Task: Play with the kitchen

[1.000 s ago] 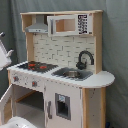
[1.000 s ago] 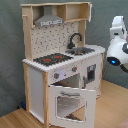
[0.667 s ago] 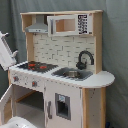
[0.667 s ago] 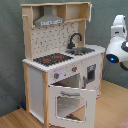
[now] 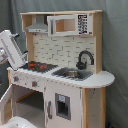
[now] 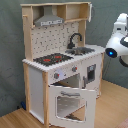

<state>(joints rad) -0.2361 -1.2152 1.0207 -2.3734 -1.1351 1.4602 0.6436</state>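
I see the kitchen (image 6: 60, 65) standing in the middle with its oven door (image 6: 70, 102) hanging open, my arm (image 6: 117, 42) at its three o'clock, fingers I cannot tell.

Tall white and light-wood toy kitchen (image 5: 65, 80): base cut off by bottom edge in first exterior view, feet not visible. White robot arm (image 5: 11, 49) cropped by the first exterior view's left edge; tool not visible there. In second exterior view the white arm housing w/ blue-lit ring (image 6: 116, 47) is cut by the second exterior view's right edge; tool end out of frame or hidden, can't tell which. Small print on microwave panel (image 5: 83, 23) too blurred to read. Oven interior behind open windowed door (image 6: 71, 102) mostly hidden. White rounded object (image 5: 17, 123) at bottom corner cropped, unidentifiable.
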